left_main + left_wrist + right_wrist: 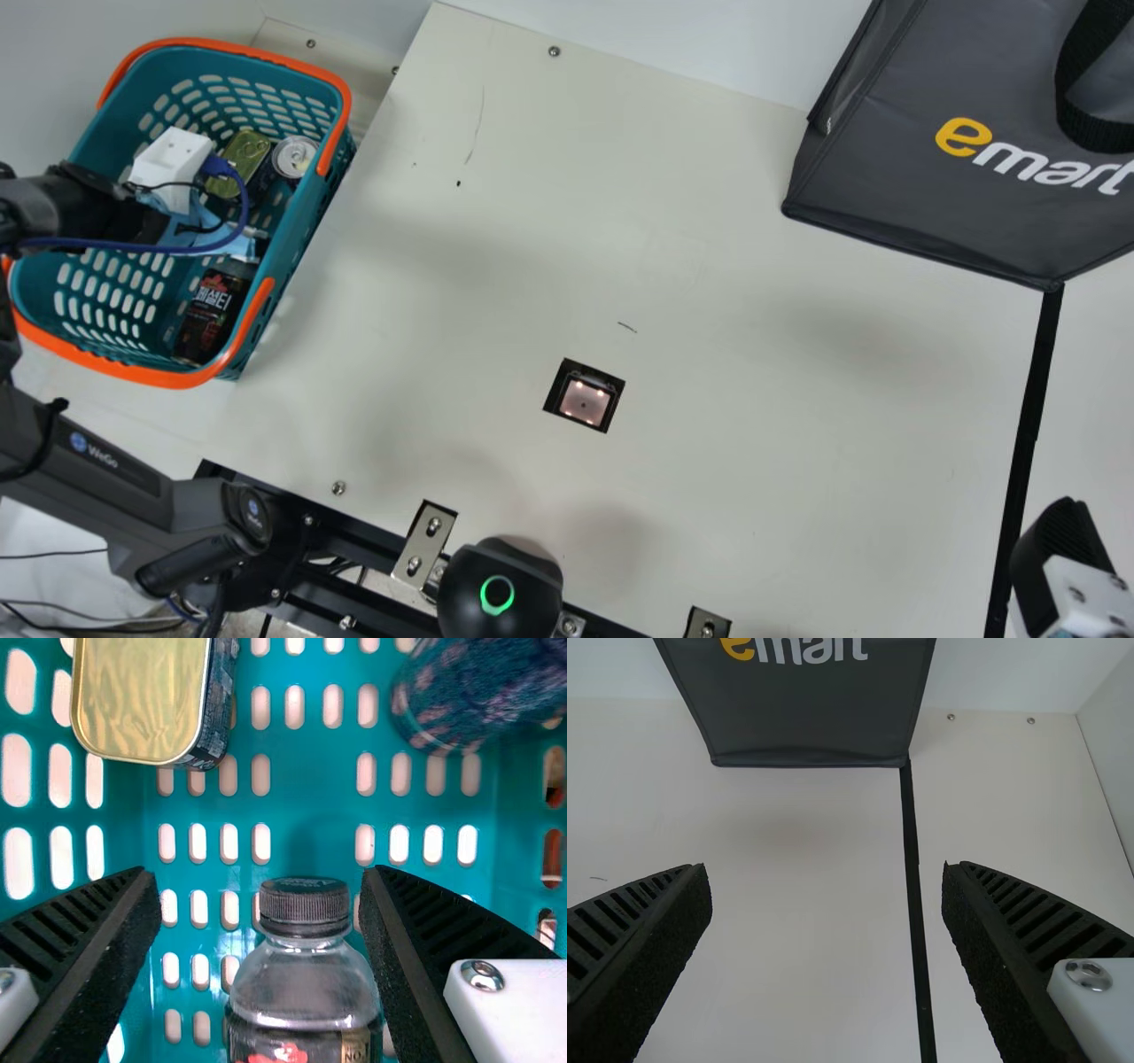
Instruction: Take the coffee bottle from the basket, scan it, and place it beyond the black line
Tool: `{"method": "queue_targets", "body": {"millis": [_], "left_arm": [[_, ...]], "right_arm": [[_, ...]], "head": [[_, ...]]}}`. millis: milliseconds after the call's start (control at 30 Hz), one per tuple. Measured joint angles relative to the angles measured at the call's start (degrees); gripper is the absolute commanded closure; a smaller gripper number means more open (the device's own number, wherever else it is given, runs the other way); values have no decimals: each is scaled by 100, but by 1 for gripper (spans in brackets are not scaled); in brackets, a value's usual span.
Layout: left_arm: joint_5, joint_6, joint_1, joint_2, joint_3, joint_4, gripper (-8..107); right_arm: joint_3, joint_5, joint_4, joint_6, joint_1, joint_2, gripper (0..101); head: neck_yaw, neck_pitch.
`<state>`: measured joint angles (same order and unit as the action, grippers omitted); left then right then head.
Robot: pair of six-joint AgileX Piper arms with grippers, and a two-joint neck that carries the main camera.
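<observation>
Inside the basket [177,379], the coffee bottle [213,310] is framed at its cap between the widely parted fingers of the left gripper [173,164], apparently ungripped; black cap, clear shoulder, dark label are seen

Main view high over worktop [709,266], downward; left wrist close above basket [306,833], right toward bag [806,722], both also in main.

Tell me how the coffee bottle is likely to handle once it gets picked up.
The coffee bottle will probably keep its shape under a light grip, though its clear, thin-looking shoulder might give if squeezed hard. That smooth, sloping shoulder could also slip, while the ridged cap should offer more bite. Being round, it may roll if laid on its side.
</observation>
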<state>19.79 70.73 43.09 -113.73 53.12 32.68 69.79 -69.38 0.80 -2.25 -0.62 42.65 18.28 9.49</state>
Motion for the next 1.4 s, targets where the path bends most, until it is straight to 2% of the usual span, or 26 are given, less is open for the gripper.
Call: {"method": "queue_targets", "body": {"millis": [833,1300,1400], "left_arm": [[-388,224,-152,-331,-253,526,9],[-562,740,-158,-634,-203,988,9],[-584,812,-147,-674,-181,1032,29]], "right_arm": [[0,0,-5,0,0,0,10],[0,0,-5,0,0,0,10],[0,0,-5,0,0,0,10]], "head": [[0,-9],[0,0],[0,-9]]}}
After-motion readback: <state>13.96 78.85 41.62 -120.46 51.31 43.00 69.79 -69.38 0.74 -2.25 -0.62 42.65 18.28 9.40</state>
